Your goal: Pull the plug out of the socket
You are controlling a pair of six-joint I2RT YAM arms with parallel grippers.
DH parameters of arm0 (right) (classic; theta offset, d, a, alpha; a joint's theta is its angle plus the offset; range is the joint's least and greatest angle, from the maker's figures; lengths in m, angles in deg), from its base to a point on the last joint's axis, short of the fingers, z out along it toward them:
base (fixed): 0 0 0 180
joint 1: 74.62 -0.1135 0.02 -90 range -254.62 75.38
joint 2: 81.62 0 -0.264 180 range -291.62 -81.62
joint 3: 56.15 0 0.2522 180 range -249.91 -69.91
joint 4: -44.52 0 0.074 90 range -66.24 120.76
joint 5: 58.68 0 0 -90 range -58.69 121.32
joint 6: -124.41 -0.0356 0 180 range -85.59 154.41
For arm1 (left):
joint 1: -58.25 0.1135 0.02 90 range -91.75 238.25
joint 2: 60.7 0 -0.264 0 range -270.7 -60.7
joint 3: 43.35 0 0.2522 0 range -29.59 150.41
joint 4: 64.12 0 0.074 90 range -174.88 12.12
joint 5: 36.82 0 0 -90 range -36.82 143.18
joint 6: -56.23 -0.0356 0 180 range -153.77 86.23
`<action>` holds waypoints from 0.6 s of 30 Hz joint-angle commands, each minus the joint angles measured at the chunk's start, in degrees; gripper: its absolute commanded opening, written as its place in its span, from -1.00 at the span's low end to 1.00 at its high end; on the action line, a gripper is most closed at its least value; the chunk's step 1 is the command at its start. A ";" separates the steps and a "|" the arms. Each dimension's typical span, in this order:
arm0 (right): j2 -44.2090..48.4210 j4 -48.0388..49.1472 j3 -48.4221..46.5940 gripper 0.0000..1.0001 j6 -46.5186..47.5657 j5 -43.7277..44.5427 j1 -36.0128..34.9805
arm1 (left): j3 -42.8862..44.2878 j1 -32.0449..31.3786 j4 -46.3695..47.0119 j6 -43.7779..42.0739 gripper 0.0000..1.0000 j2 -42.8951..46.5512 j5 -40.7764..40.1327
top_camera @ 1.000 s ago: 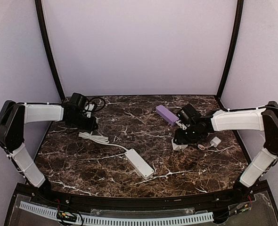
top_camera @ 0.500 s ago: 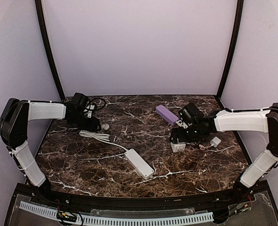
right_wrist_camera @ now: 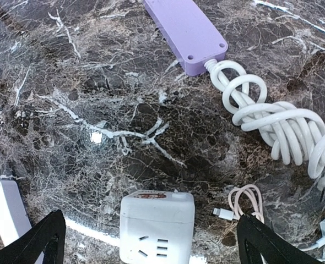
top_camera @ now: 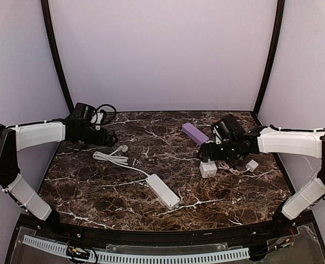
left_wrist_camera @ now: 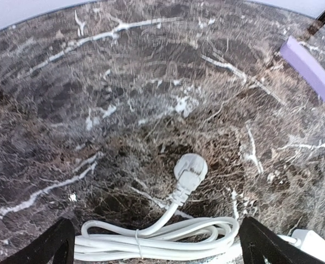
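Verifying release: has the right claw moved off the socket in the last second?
Yes. The right claw has backed off the socket, toward the purple strip. A second ago it covered the socket.

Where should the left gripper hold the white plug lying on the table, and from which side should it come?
Probably the plug by its head, from above, with the left gripper closing across its two flanks. It lies flat on the marble, and the cord leaves its near end, so both flanks are free.
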 commanded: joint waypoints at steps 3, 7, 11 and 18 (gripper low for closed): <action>3.44 8.51 0.97 0.97 7.79 -7.55 7.77 | -2.01 7.06 2.62 -0.55 0.99 8.01 -1.52; 5.67 10.13 2.08 0.97 11.29 -11.91 15.28 | -3.11 13.52 4.36 1.45 0.99 11.65 -1.09; 8.34 11.57 3.77 0.97 14.77 -15.18 24.38 | -4.57 21.05 7.17 6.01 0.99 16.05 -1.50; 15.62 20.87 9.57 0.97 17.96 -16.72 33.50 | -18.99 22.99 22.27 8.68 0.99 26.96 -14.81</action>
